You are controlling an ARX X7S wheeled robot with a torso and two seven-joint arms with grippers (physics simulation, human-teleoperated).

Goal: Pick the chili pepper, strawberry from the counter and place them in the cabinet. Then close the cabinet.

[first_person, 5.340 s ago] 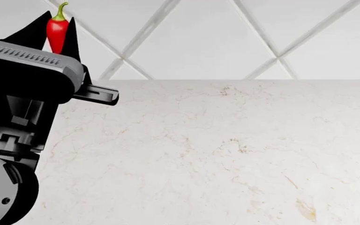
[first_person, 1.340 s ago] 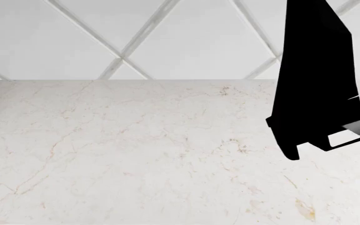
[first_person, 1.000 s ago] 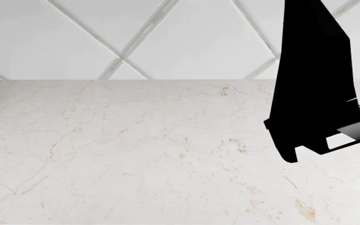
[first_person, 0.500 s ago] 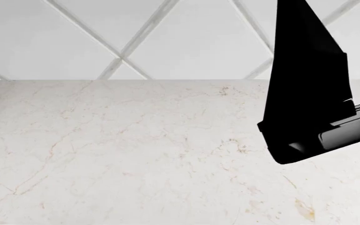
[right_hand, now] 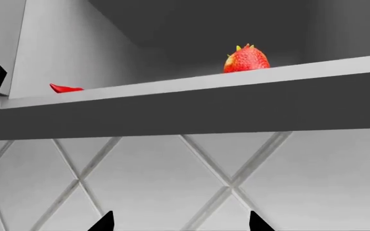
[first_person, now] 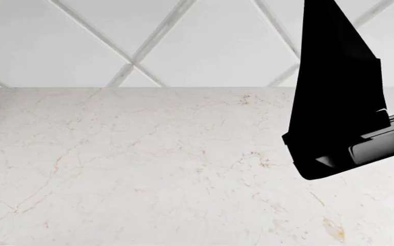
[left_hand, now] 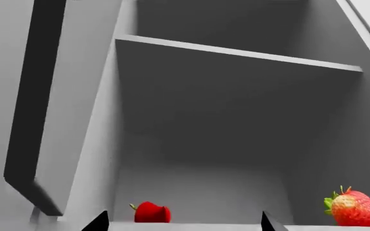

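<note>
Since earlier, your left gripper (left_hand: 183, 222) has shelved the chili pepper (left_hand: 151, 212) beside the strawberry (left_hand: 356, 208) in the cabinet (left_hand: 236, 53); both grippers' tips sit apart, empty, so you can shut the door (left_hand: 50, 106).

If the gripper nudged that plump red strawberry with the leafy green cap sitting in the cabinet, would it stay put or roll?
The plump red strawberry would probably roll or wobble: its rounded cone shape gives it little flat contact with the grey cabinet shelf. It looks small, so likely light and easily pushed. It sits near the shelf's front edge, so an outward nudge might tip it off.
</note>
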